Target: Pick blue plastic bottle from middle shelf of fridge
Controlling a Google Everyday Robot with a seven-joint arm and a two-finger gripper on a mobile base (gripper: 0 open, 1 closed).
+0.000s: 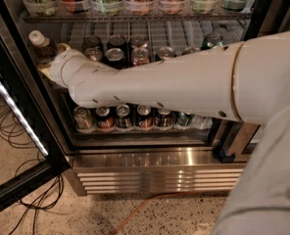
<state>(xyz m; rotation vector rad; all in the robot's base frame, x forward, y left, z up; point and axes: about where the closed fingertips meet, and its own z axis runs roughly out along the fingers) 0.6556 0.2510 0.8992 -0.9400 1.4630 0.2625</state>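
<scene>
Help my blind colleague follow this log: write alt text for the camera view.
A white robot arm reaches into the open fridge, its gripper at the blue plastic bottle on the left end of the middle shelf. Cans stand on that shelf and the one below.

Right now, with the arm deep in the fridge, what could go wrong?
The claw sits at the blue plastic bottle at the left end of the middle shelf, mostly hidden behind the wrist, so its hold cannot be checked. The forearm passes close over the cans; swinging may topple them.
</scene>
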